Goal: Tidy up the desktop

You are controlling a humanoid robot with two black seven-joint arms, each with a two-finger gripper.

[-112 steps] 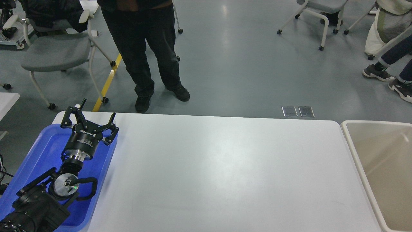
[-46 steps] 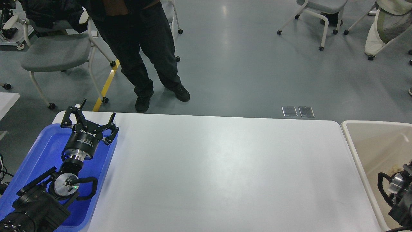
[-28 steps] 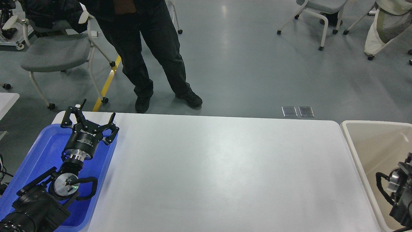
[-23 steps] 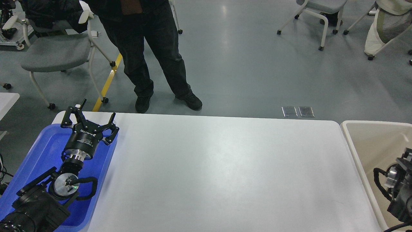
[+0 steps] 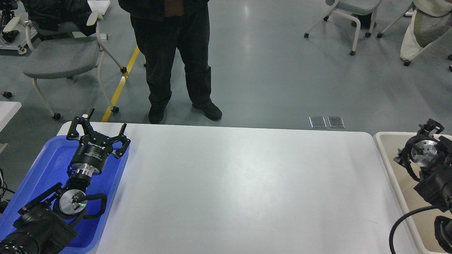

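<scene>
The desktop [image 5: 247, 183] is a large white tabletop with rounded corners, and I see no loose object on it. My left gripper [image 5: 99, 127] is open and empty, held over the far end of the blue tray at the table's left. My right arm comes in at the right edge over the beige tub. Its gripper [image 5: 429, 126] is small, dark and seen end-on, so I cannot tell its fingers apart or whether it holds anything.
A blue tray [image 5: 39, 165] lies on the left end of the desktop. A beige tub [image 5: 383, 151] stands against the right end. A person in dark clothes [image 5: 173, 53] stands at the far edge. Grey chairs [image 5: 60, 56] stand on the floor behind.
My right arm has come down over the beige tub and reached farther from me. The person has shifted to the right. My left arm has not moved.
</scene>
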